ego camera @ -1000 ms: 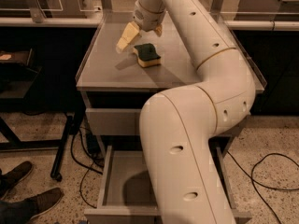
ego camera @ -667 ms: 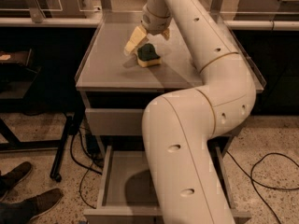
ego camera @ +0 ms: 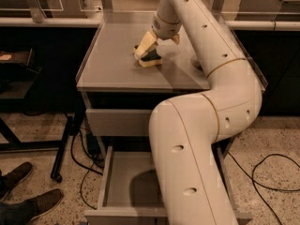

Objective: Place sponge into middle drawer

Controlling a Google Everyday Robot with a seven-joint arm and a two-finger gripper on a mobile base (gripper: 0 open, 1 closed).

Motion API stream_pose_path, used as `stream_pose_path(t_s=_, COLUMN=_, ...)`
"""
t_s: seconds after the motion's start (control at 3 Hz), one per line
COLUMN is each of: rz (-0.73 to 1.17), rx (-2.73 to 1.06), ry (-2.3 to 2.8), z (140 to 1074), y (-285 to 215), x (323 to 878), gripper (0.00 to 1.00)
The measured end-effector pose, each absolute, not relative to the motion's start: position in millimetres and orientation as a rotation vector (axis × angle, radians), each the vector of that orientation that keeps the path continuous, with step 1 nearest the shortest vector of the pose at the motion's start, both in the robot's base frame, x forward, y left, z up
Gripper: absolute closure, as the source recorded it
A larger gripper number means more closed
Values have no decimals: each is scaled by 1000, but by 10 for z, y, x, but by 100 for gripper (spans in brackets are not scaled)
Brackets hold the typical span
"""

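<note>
Shows the gripper at about 12 o'clock from the frame's centre, down low over the grey cabinet top and touching the sponge. Sees it wide open, not yet closed on the sponge.

Finds the sponge directly at the gripper's 6 o'clock, lying on the cabinet top near its middle, with yellow foam along the near edge and dark green behind.

Follows the white arm from the gripper out toward 2 o'clock, round a bend at 3 o'clock, then down in a thick column to 6 o'clock, filling much of the right half of the view.

Places a shut drawer front just below the cabinet top, at 9 o'clock of the arm's lower column.

Locates the middle drawer pulled out at 7 o'clock from the centre, well apart from the sponge, with its flat grey bottom showing on the left and its right part hidden behind the arm.

Notes two dark shoes at 8 o'clock on the speckled floor, and a black cable looping at 4 o'clock.
</note>
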State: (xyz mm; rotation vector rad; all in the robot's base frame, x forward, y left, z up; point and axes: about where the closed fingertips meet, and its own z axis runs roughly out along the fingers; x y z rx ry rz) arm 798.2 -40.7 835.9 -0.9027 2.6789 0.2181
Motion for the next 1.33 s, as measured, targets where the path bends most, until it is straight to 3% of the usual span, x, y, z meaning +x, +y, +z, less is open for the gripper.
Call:
stream_pose_path(t_s=0.33, rz=218, rx=-903, ry=2679, z=8359, y=-407, x=7982, gripper=18)
stream_pose_path(t_s=1.33, rz=218, rx=-903, ry=2678, z=8361, y=-407, x=7983, gripper=97)
